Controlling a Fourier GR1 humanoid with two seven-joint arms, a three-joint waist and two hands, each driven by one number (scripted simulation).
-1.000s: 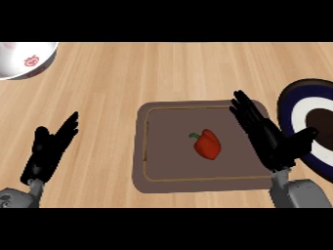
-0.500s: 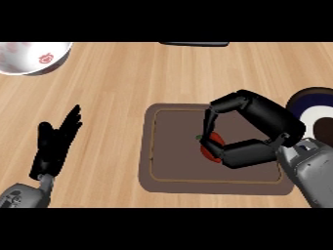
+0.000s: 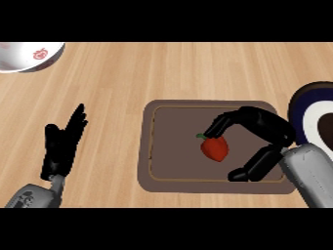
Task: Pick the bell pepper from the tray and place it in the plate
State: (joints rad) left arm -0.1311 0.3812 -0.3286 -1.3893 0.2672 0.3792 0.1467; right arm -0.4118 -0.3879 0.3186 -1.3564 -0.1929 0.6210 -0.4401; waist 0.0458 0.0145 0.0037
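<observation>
A red bell pepper (image 3: 215,148) with a green stem lies near the middle of the brown tray (image 3: 175,146). My right hand (image 3: 271,130) reaches in from the right and curls round it. Its fingers arch over the pepper's top by the stem, and the thumb hooks in below, its tip a little off the pepper. The plate (image 3: 314,123), with a dark blue rim, a white ring and a brown centre, lies just right of the tray, partly cut by the edge and by my right forearm. My left hand (image 3: 61,146) rests open on the counter left of the tray, fingers straight.
A white bowl (image 3: 21,54) with red marks stands at the far left back of the wooden counter (image 3: 161,68). Bare wood lies between the bowl, my left hand and the tray.
My right hand went from open and flat above the tray's right side to curled round the pepper. The pepper stays at about the same spot. My left hand has barely moved.
</observation>
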